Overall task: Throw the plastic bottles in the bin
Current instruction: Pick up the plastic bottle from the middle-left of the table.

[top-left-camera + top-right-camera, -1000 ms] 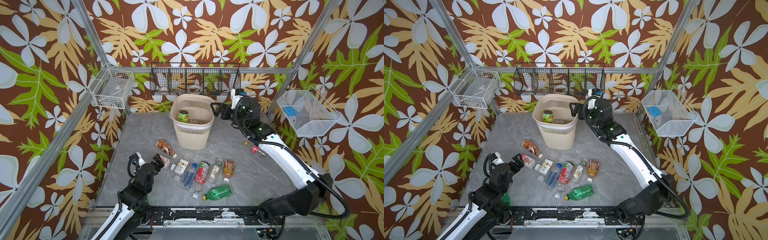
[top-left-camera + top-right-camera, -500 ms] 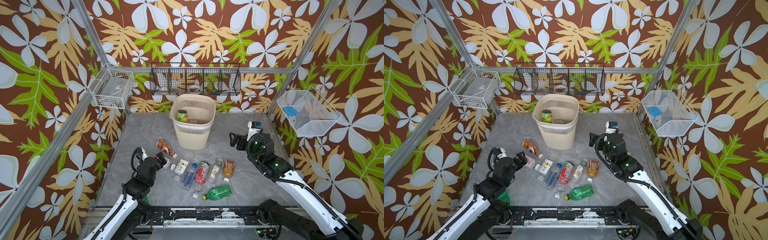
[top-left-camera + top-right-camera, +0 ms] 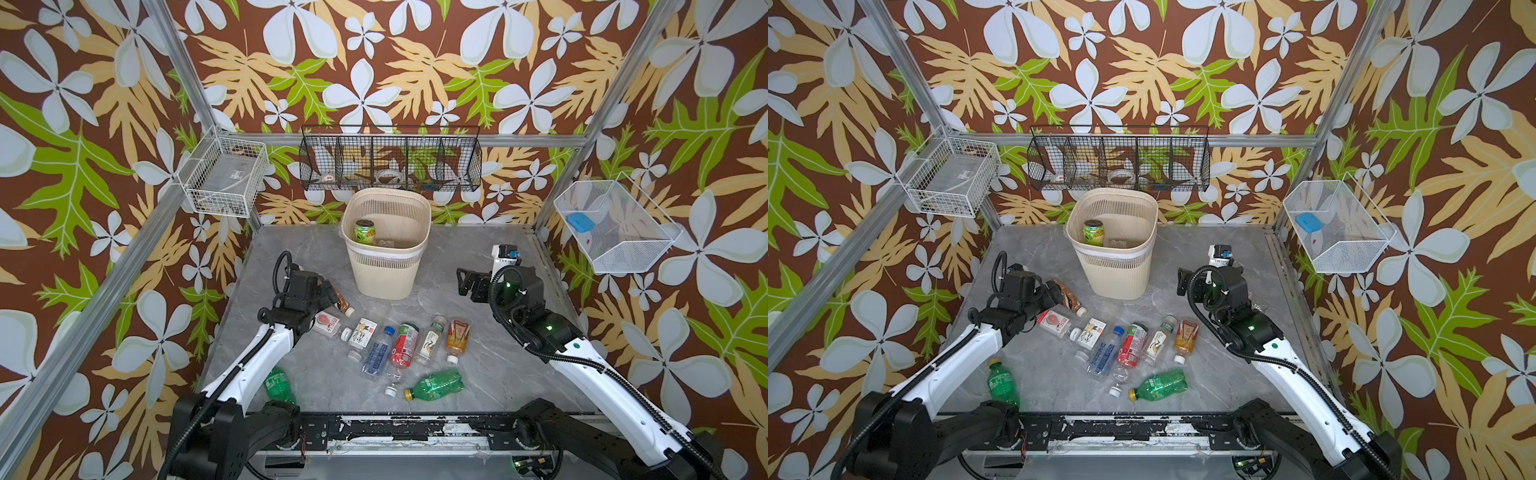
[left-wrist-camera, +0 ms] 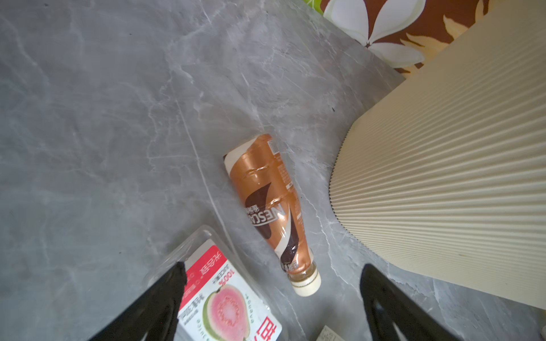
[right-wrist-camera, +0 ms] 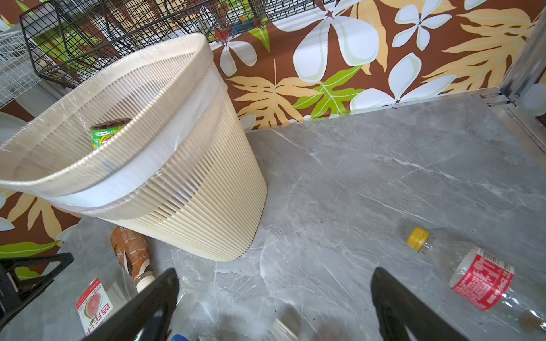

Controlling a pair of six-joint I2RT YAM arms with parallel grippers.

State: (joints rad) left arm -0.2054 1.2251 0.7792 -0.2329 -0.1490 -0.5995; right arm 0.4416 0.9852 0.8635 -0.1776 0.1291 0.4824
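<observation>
Progress entry, reading left to right. A green plastic bottle with a yellow cap [image 3: 1003,380] lies beside the left arm's base, not binned. The left gripper [image 4: 274,274] hovers low, jaws apart and holding nothing, above the cap end of a brown-labelled coffee bottle [image 4: 271,206] that lies just beside the bin wall. A flat clear bottle with a pink guava label [image 4: 227,304] sits under one finger. The beige slatted plastic bin [image 3: 386,274] holds one green-labelled bottle [image 3: 364,231] against its inner wall; you may have a second, clear item beside it, but that is too faint to confirm. In front of the bin lie a white-and-yellow-labelled bottle [image 3: 363,332], a blue-capped clear bottle [image 3: 377,353], a red-labelled bottle [image 3: 403,345], a white-labelled bottle with a green cap [image 3: 430,340], an orange-labelled bottle [image 3: 457,336] and a crushed green bottle [image 3: 436,384]. The right gripper [image 5: 274,273] hangs with jaws wide and empty. Near it lies a clear bottle with a red label and yellow cap [image 5: 481,280]. Judgement: you are early; most bottles remain on the table.
</observation>
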